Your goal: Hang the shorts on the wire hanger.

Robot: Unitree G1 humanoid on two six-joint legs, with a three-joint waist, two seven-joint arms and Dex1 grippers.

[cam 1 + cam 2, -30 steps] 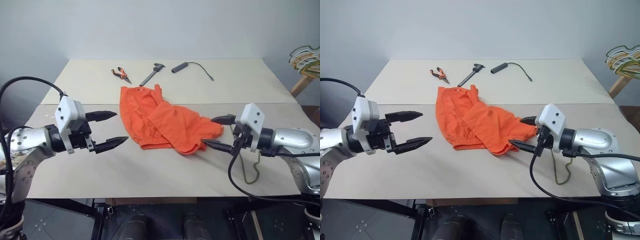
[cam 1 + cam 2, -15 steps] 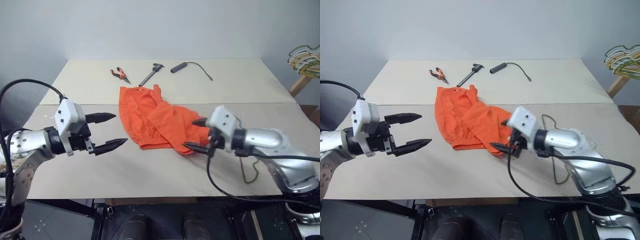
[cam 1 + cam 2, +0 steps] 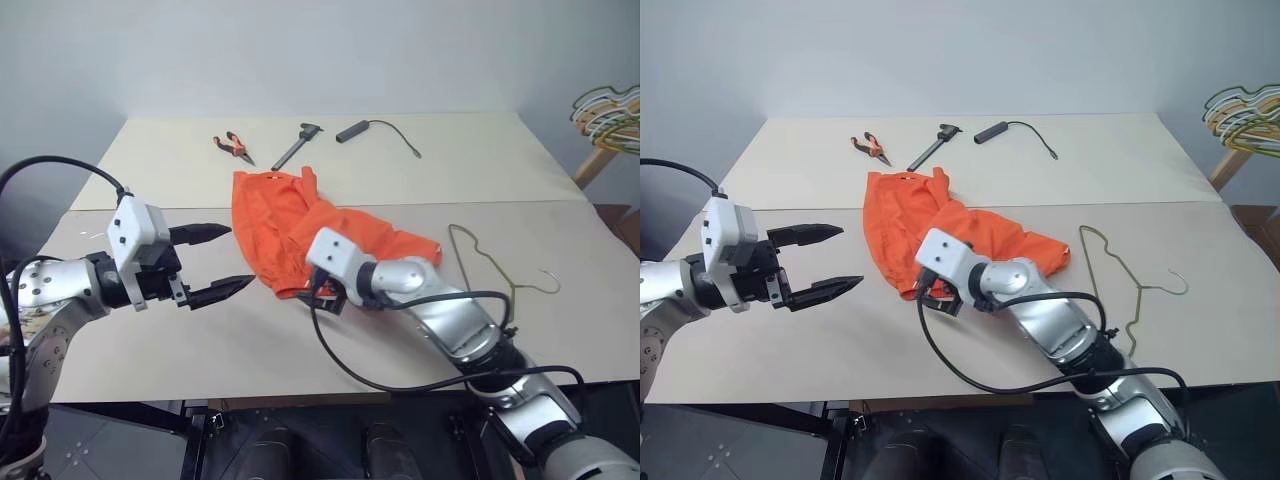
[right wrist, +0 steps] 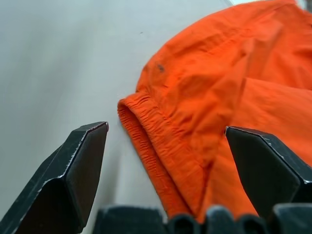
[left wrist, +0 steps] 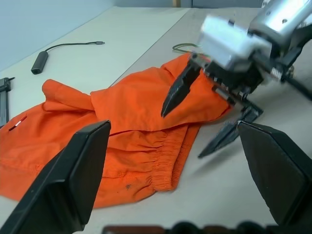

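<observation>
Pale grey walls rise behind a wide beige tabletop [image 3: 300,350] made of two boards joined by a seam running across it. Crumpled near the middle lie the shorts [image 3: 300,235], bright orange, with the gathered elastic waistband at the near edge facing the robot. Just to their right, apart from the fabric, the wire hanger [image 3: 497,268] lies flat on the tabletop with its small hook pointing right. Along the far board sit orange-handled pliers [image 3: 231,146], a dark caliper-like tool [image 3: 303,143] and a black cylindrical device with a thin cable [image 3: 372,131]. At the far right edge, off the tabletop, a bunch of yellow, green and white hangers [image 3: 608,108] rests on a wooden stand. Reaching in from the left, the left end effector [image 3: 212,262] hovers above the tabletop left of the shorts, its two black fingers spread wide with nothing between them. The right end effector [image 5: 209,119] sits at the near waistband edge of the shorts, its fingers also spread wide and holding nothing; in the left wrist view one finger lies over the orange fabric and the other over the bare tabletop beside the hem.
</observation>
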